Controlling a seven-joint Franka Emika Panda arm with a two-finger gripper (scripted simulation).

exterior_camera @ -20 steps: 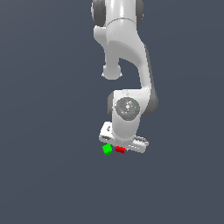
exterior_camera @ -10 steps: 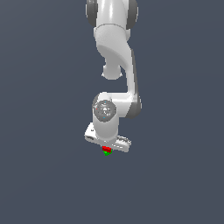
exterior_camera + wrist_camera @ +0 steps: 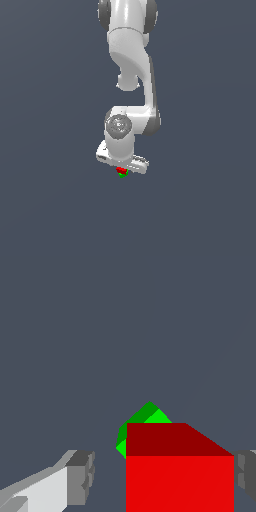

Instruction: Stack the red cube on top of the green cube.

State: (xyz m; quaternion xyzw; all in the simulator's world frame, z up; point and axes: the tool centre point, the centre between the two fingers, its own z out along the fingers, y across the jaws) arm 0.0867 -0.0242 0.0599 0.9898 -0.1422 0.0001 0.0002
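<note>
The red cube [image 3: 120, 170] sits right over the green cube [image 3: 123, 175], under the arm's white hand. In the wrist view the red cube [image 3: 180, 476] fills the space between the fingers, and the green cube [image 3: 145, 417] shows only as a corner behind it. My gripper [image 3: 162, 476] is open. One grey fingertip [image 3: 82, 476] stands clearly apart from the red cube, while the other fingertip [image 3: 246, 476] is close beside it. In the exterior view the gripper [image 3: 121, 169] is low, just above the two cubes.
A plain dark grey surface [image 3: 200, 210] lies all around the cubes. The white arm [image 3: 131, 65] rises above the hand.
The hand carried the red cube toward the exterior view's left, from beside the green cube to directly over it.
</note>
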